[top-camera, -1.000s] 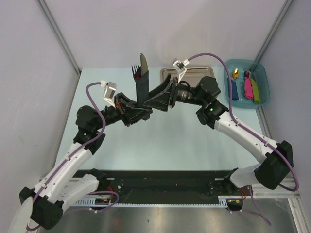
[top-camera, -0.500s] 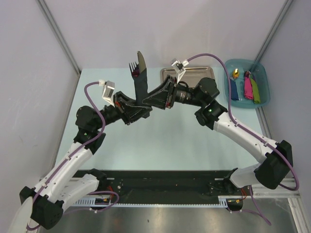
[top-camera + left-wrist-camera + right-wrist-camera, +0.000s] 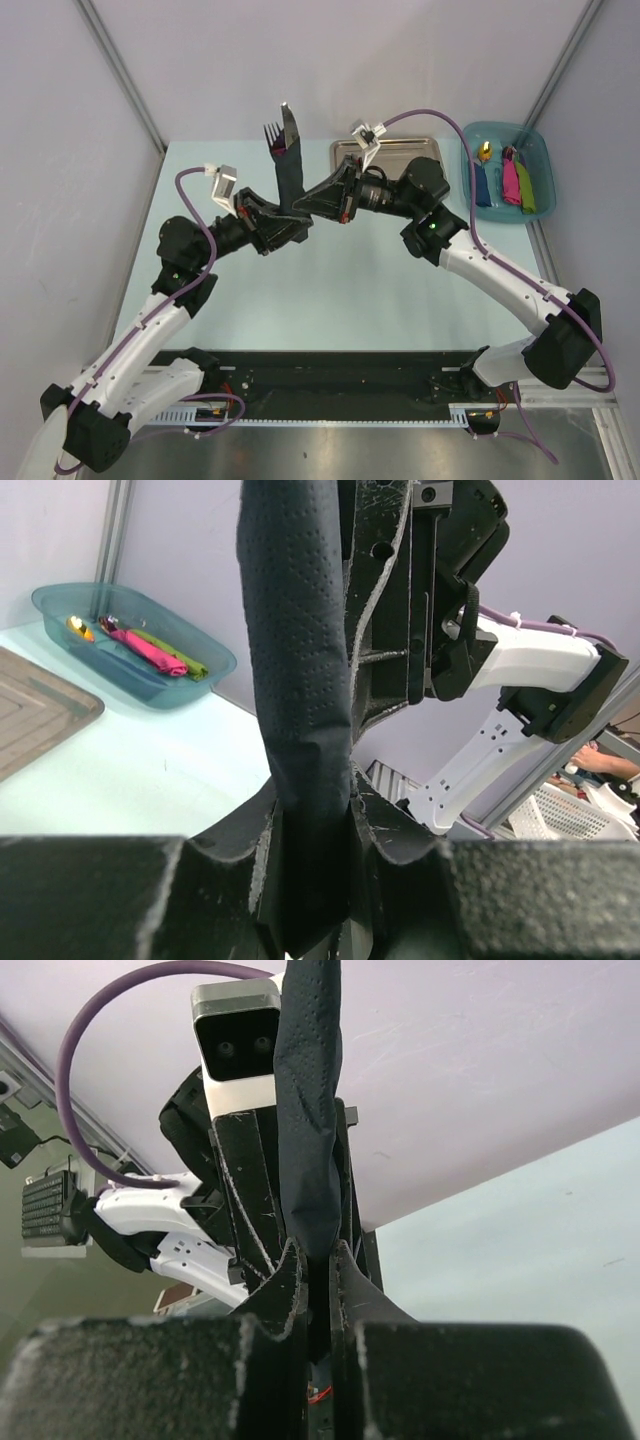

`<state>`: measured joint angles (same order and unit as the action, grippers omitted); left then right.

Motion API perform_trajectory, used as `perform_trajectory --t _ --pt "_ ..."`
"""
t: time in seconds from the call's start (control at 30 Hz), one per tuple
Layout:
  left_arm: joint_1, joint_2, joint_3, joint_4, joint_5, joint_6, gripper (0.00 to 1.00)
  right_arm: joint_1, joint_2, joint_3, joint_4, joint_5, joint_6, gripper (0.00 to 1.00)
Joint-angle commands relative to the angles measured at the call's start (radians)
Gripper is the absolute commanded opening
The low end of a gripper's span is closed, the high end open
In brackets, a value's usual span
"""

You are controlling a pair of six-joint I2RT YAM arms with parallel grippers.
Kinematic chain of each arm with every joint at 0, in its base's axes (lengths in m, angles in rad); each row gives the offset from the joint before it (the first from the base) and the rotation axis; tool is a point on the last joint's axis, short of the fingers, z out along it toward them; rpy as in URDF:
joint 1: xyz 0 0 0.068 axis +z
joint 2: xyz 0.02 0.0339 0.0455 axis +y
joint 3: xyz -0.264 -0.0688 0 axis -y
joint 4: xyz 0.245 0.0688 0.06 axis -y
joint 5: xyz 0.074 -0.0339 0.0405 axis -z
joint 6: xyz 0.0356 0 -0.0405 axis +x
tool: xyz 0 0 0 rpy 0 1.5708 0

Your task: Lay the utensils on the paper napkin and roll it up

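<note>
Rolled paper napkin (image 3: 291, 190) upright, upper centre of frame, above counter (image 3: 330, 290); utensils (image 3: 283, 135) protrude from top. My left pincer (image 3: 310, 850) clamps lower end, my right pincer (image 3: 318, 1280) closed on roll just above. Paper soft, tears and unrolls easily: grip where utensils stiffen it

No legible text, labels, brand marks, nos. or signs in top, L wrist or R wrist views. Nothing readable to report.
</note>
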<state>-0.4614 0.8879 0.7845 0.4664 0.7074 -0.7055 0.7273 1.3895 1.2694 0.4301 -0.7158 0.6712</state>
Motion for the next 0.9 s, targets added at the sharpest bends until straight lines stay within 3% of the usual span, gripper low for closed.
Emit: perform_trajectory --t 0.0,0.17,0.53,0.63,0.73,0.87 --pt "-0.002 -0.023 0.022 -0.051 0.009 0.075 0.35 -0.026 -0.014 0.051 0.015 0.032 0.002 0.0" --pt "0.0 -0.03 0.019 -0.123 -0.003 0.106 0.57 -0.051 -0.021 0.065 0.001 0.03 -0.009 0.0" --pt "0.006 -0.032 0.044 -0.291 0.015 0.199 0.78 -0.156 -0.063 0.065 -0.106 -0.031 -0.067 0.0" --pt "0.006 -0.012 0.094 -0.406 0.038 0.283 0.83 -0.227 -0.084 0.059 -0.181 -0.095 -0.111 0.0" --pt "0.006 0.009 0.156 -0.547 0.053 0.398 0.99 -0.31 -0.101 0.061 -0.254 -0.155 -0.148 0.0" --pt "0.006 0.031 0.214 -0.702 0.052 0.572 1.0 -0.457 -0.103 0.079 -0.4 -0.276 -0.226 0.0"
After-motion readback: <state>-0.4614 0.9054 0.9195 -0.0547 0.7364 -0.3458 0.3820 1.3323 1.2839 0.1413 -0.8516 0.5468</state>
